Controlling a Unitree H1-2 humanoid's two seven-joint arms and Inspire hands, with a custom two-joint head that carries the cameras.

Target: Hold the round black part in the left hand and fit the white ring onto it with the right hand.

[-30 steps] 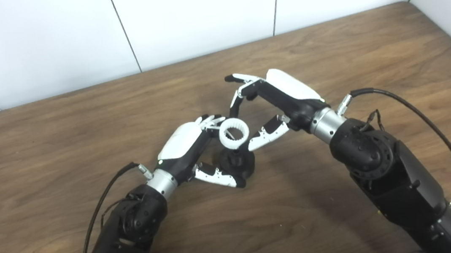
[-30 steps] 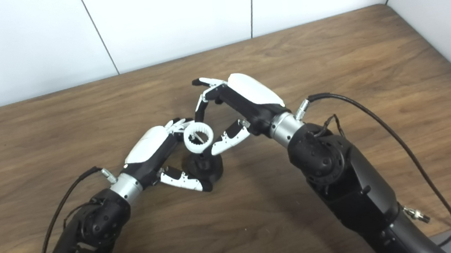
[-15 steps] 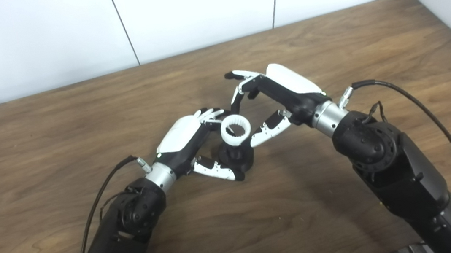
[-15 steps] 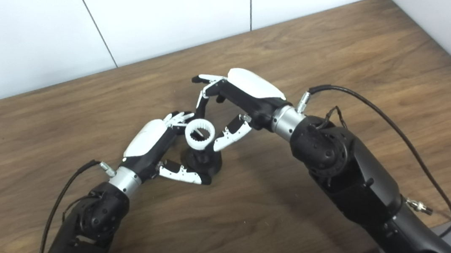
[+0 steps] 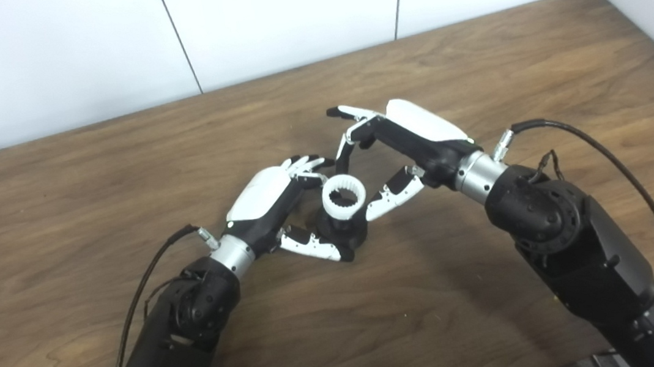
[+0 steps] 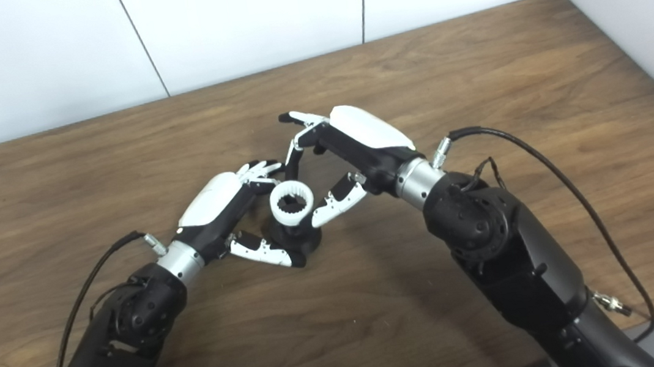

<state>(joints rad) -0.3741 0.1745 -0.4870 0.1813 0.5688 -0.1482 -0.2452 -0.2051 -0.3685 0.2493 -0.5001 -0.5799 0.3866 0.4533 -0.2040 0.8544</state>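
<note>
White wall panels are backing a brown wood-grain worktop (image 5: 504, 65), and near its middle the two hands are meeting over the parts. Sitting between them is the white ring (image 5: 343, 197), its toothed bore facing up; the right hand is lowering it over the round black part (image 5: 341, 231), apparently onto that part's raised centre, though how far it has gone down is hidden by the ring itself. The ring is looking like thin, rigid moulded plastic, so I judge it light, stiff and fairly slick, and likely to tip or skid if pushed from one side only; the safest hold would be on opposite points of its outer wall, leaving the bore free. The black part is reading as denser and squat, with a broad base on the worktop, so it should be staying put under a light press. The left hand (image 5: 281, 213) is curling round this part, thumb under its near edge and fingers at the far side beside the ring, so it is gripping the base. The right hand (image 5: 397, 154) is holding the ring between thumb and index finger: its thumb tip is lying against the ring's outer wall, while its index finger is reaching down to the ring's far side, gripping it opposite the thumb.
</note>
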